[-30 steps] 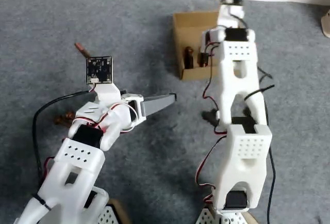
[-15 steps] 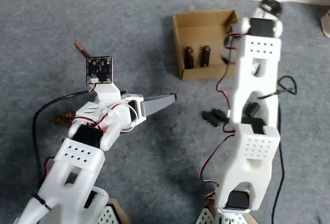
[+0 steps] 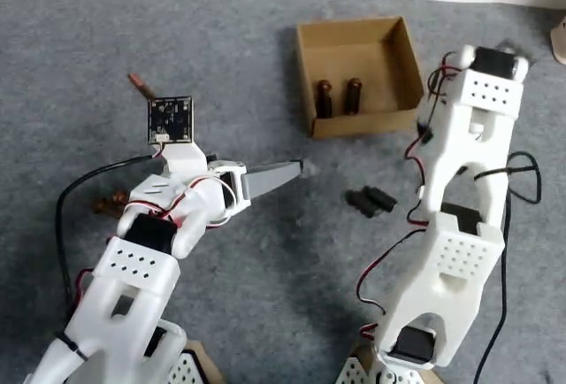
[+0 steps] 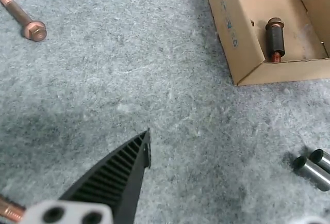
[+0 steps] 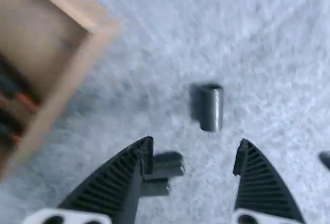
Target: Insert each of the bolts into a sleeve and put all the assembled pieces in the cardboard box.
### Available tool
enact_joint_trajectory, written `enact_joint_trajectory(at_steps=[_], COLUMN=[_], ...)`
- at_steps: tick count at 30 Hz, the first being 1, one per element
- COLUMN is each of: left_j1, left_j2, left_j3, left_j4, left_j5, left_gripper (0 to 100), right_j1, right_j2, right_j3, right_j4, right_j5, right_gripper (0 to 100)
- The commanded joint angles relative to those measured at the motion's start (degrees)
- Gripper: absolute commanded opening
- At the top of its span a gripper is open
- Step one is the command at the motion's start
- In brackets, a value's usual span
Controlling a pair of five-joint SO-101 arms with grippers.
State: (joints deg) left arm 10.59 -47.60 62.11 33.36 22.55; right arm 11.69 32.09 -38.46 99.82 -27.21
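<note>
right end effector (image 5: 194,157) is spread wide; best to centre the dark sleeve (image 5: 209,106) mid-frame between its jaws before closing

The left arm (image 3: 133,269) rises from its base with the elbow bent. Its wrist (image 3: 190,167) sits directly behind the left claw (image 3: 274,174), which is held well above the table and slants downward, pointing sideways toward the other arm. The right arm (image 3: 451,251) is stretched far forward, both links almost in line. Its upper joint is folded over just above the right claw (image 5: 193,149), which points down with its two black ribbed fingers (image 5: 121,180) spread well apart.
</note>
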Motion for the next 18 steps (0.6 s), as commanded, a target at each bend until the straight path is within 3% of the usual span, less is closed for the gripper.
enact_joint_trajectory(at_steps=[1, 8, 18], left_j1=[-0.66, -0.31, -0.4], left_j2=[-0.75, -0.75, -0.75], left_j3=[-0.31, 0.31, 0.31], left_j4=[-1.14, -1.14, -1.14], left_j5=[0.0, -0.09, -0.09], left_gripper=[54, 54, 54], right_j1=[1.27, 6.02, 6.2], right_j2=[-4.79, -4.79, -4.88], right_j3=[3.03, 9.36, 20.79], right_j4=[1.01, -5.05, -14.11], right_j5=[-0.7, -0.79, -0.7], right_gripper=[23.8, 23.8, 23.8])
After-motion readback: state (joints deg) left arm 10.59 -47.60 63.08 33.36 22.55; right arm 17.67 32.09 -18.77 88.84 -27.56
